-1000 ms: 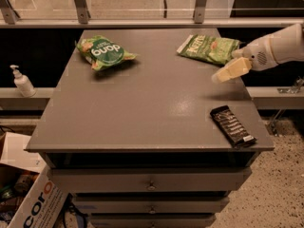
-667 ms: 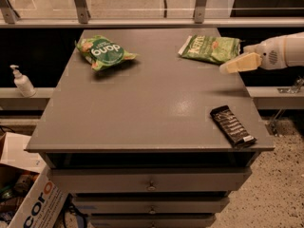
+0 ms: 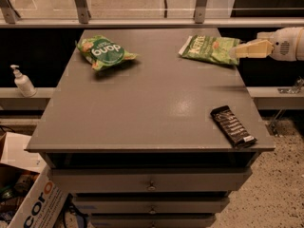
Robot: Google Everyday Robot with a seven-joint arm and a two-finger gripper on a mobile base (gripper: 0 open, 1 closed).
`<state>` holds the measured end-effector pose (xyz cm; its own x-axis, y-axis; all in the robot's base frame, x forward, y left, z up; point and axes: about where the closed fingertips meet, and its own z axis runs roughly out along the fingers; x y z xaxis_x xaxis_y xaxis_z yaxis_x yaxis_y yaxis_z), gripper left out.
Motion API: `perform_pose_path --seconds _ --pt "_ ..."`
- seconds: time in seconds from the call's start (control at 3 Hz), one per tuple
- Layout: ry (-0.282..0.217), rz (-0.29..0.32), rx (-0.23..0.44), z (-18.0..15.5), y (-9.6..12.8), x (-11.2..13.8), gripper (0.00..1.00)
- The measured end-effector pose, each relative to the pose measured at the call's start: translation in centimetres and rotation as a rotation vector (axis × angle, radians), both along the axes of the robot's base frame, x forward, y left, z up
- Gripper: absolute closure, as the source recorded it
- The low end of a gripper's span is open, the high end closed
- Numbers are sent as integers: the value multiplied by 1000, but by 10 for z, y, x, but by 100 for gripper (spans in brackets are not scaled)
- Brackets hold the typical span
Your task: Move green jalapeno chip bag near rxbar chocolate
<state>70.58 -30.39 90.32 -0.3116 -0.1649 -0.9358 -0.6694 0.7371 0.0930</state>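
The green jalapeno chip bag (image 3: 209, 49) lies flat at the far right of the grey table top (image 3: 152, 103), light green with white lettering. The rxbar chocolate (image 3: 233, 126) is a slim black bar near the front right corner. My gripper (image 3: 237, 52) comes in from the right edge on a white arm, its cream fingers (image 3: 251, 48) pointing left at the bag's right end, at or just over its edge. Whether it touches the bag does not show.
A puffier green bag (image 3: 103, 52) with a dark circle lies at the far left of the table. A white pump bottle (image 3: 21, 81) stands on a ledge to the left. A cardboard box (image 3: 33, 198) sits on the floor at lower left. Drawers are below the top.
My gripper has risen and drawn back to the right, from low over the table beside the bag to the bag's right end. The bag and the bar have not moved.
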Motion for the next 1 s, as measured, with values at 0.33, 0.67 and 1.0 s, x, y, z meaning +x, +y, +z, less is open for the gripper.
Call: perform_pose_path --seconds 0.33,0.67,1.0 --pt "42 -43 -68 -9 8 12 0" --pt "102 -83 -107 -30 13 23 0" --pt "148 -106 -114 -47 17 28 0"
